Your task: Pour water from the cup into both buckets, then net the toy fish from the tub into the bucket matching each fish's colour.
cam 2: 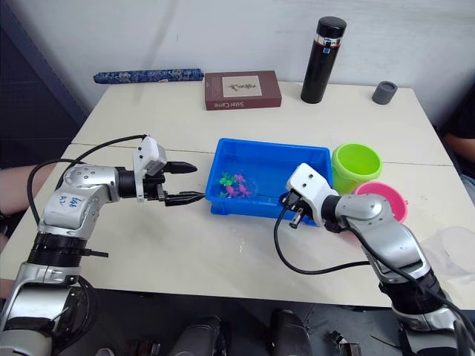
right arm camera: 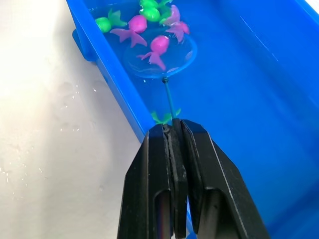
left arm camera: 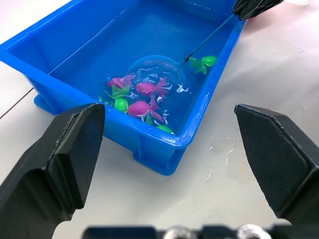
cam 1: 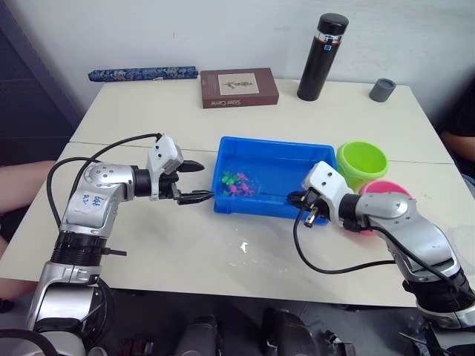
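The net [right arm camera: 162, 52] is lying left of the right gripper [right arm camera: 174, 130], which is pinching its handle, hoop under a pink fish [right arm camera: 157, 47]; the left gripper [cam 1: 194, 182] is gaping empty.

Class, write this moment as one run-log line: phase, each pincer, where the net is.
phase: netting | right pincer: shut on net handle | left pincer: open, empty, beside tub | net: hoop in tub among fish

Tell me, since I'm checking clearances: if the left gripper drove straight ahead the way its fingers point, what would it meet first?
Most likely the tub's near outer wall. The open left gripper points at it across bare, wet table. The toy fish and the net lie beyond that wall.
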